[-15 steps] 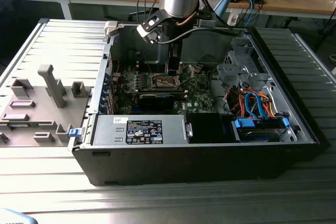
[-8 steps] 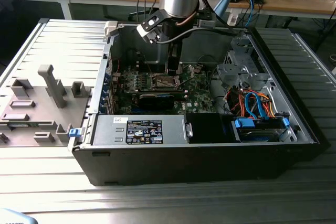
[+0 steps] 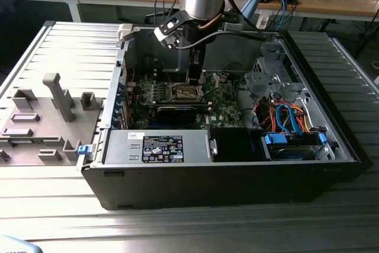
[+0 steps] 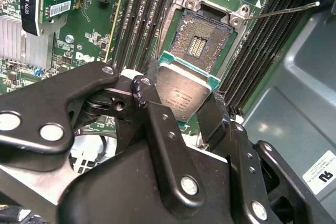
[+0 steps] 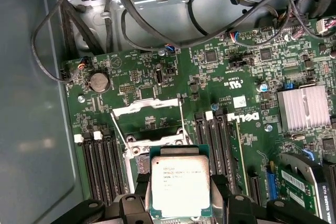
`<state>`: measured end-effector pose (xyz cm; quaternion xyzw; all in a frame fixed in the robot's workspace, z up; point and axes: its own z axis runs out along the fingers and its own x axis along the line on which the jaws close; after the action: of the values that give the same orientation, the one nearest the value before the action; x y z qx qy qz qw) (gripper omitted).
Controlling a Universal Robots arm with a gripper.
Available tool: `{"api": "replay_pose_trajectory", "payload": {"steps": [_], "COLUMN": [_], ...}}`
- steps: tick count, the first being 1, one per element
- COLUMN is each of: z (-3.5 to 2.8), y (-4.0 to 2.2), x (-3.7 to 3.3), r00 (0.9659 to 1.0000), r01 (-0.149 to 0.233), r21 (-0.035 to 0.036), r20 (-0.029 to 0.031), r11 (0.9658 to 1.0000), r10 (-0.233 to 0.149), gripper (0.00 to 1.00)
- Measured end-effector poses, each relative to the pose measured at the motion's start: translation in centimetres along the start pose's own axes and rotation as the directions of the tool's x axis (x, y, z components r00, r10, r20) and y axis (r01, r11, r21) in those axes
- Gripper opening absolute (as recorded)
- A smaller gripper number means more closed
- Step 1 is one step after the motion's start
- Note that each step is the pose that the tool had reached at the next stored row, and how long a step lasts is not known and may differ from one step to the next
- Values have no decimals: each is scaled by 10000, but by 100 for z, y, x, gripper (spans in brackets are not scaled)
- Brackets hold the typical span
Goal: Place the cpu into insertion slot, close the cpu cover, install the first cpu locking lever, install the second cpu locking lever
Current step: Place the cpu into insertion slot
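Note:
My gripper point(image 4: 181, 103) is shut on the cpu point(image 4: 181, 94), a small square chip with a silvery top and green edge, pinched on two opposite sides by the black fingers point(image 4: 148, 85). The chip hangs just above the green motherboard, close to the insertion slot point(image 4: 202, 40), whose dark pin field lies bare. In the first wrist view the cpu point(image 5: 180, 184) overlaps the slot's near edge point(image 5: 137, 149), and the cpu cover point(image 5: 146, 106) stands swung open beyond it. A thin locking lever point(image 4: 283, 10) sticks out beside the slot. The exterior view has the gripper point(image 3: 194, 78) down inside the open case over the slot point(image 3: 185, 92).
Black memory slots point(image 5: 100, 161) flank the socket on both sides. A finned heatsink point(image 5: 304, 107) and a card point(image 4: 31, 3) sit nearby. Cables point(image 5: 131, 19) hang over the board's far side. A drive cage with orange and blue wires point(image 3: 284, 114) fills the exterior view's right.

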<state>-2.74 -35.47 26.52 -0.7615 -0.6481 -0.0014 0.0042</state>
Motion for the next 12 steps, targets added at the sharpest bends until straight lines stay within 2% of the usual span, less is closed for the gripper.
{"api": "replay_pose_trajectory", "payload": {"steps": [12], "z": [3], "y": [0], "x": [0], "r00": [9992], "r01": [-403], "r21": [-3], "r20": [-2], "r11": [9992], "r10": [403], "gripper": [55]}}
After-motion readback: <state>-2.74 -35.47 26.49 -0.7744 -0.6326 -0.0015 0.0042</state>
